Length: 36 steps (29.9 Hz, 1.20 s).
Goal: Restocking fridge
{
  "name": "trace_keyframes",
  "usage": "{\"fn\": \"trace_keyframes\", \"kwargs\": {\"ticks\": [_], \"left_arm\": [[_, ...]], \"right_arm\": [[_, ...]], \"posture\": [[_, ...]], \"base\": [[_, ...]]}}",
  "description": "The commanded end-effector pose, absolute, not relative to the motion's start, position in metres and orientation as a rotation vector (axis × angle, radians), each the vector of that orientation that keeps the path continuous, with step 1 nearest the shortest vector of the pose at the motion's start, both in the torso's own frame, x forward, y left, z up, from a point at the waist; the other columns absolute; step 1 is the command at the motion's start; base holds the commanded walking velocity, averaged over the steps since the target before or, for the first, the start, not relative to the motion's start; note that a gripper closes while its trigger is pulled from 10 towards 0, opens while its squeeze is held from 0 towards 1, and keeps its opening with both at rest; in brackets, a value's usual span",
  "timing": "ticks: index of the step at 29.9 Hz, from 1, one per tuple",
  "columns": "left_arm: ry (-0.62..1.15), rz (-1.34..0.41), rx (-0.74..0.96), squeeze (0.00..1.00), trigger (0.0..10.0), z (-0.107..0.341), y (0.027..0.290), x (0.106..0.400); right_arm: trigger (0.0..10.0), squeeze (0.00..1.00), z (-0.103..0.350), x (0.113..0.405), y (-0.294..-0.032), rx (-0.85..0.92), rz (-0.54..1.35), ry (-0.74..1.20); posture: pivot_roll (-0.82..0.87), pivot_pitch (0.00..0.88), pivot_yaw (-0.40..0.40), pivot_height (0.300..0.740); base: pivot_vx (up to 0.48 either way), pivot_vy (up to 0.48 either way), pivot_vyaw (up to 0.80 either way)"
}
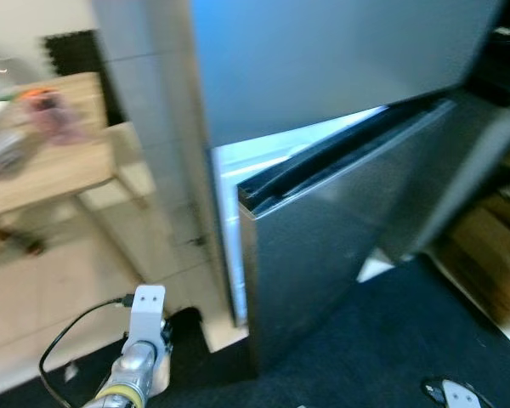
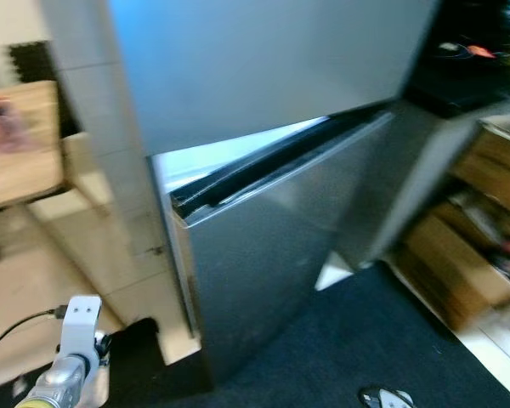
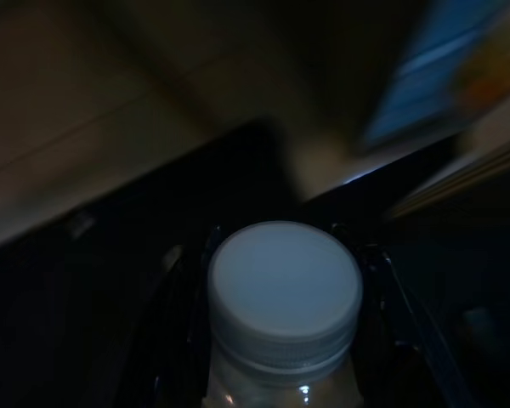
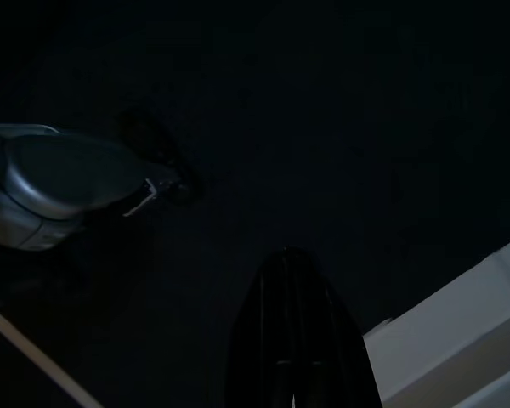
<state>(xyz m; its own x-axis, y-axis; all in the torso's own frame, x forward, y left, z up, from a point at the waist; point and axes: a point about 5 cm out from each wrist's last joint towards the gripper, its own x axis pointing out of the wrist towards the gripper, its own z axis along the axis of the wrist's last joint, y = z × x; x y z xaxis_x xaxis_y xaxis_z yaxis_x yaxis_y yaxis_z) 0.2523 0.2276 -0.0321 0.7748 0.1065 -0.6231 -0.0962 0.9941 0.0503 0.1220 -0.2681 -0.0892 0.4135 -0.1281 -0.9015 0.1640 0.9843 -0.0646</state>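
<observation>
At the fridge, bottle in hand

My left pincer (image 3: 276,340) grips a white-capped bottle (image 3: 285,293) low at near left; the fridge (image 1: 323,102) stands ahead, lower door (image 1: 331,255) ajar. My right pincer (image 4: 296,340) hangs narrow, fingers together.

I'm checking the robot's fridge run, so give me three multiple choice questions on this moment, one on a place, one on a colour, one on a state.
1. Where is the light wooden table?
A. to the robot's left of the fridge
B. to the right of the fridge
C. inside the fridge

2. What colour is the ribbed screw cap on the clear bottle?
A. red
B. white
C. green

3. What state is the lower stainless steel fridge door in?
A. shut flush
B. removed
C. ajar

Answers: 1 A, it stands left of the fridge in the eye views. 2 B, it shows white between the left gripper fingers. 3 C, lit interior shows behind its top edge.
</observation>
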Motion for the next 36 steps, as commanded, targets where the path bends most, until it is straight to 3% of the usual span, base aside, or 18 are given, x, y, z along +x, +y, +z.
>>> {"fn": "trace_keyframes", "kwargs": {"ticks": [1, 8, 23, 30, 31, 36], "left_arm": [[0.629, 0.09, -0.035, 0.0, 10.0, -0.028, 0.219, 0.26], [0.577, 0.071, -0.058, 0.0, 10.0, -0.02, 0.214, 0.269], [0.539, 0.172, -0.112, 0.0, 10.0, -0.02, 0.227, 0.264], [0.442, 0.141, -0.253, 0.0, 10.0, -0.008, 0.218, 0.279], [0.348, 0.047, -0.386, 0.0, 10.0, 0.006, 0.204, 0.293], [0.277, -0.031, -0.481, 0.0, 10.0, 0.015, 0.194, 0.302]], "right_arm": [[10.0, 0.0, -0.09, 0.12, -0.267, 0.026, -0.185, 1.14], [10.0, 0.0, -0.093, 0.118, -0.261, -0.004, -0.151, 1.151], [10.0, 0.0, -0.096, 0.112, -0.257, -0.024, -0.118, 1.161], [10.0, 0.0, -0.096, 0.114, -0.255, -0.037, -0.104, 1.161], [10.0, 0.0, -0.096, 0.114, -0.254, -0.046, -0.094, 1.162], [10.0, 0.0, -0.097, 0.112, -0.254, -0.05, -0.092, 1.165]], "posture": [[-0.08, 0.04, 0.039, 0.74], [-0.08, 0.046, 0.042, 0.74], [-0.08, 0.048, 0.041, 0.74], [-0.08, 0.048, 0.036, 0.74], [-0.08, 0.048, 0.037, 0.74], [-0.08, 0.046, 0.039, 0.74]], "base": [[0.0, 0.0, -0.74], [0.0, 0.0, -0.74], [0.0, 0.0, 0.0], [0.0, 0.0, 0.0], [0.0, 0.0, 0.0], [0.0, 0.0, 0.0]]}}
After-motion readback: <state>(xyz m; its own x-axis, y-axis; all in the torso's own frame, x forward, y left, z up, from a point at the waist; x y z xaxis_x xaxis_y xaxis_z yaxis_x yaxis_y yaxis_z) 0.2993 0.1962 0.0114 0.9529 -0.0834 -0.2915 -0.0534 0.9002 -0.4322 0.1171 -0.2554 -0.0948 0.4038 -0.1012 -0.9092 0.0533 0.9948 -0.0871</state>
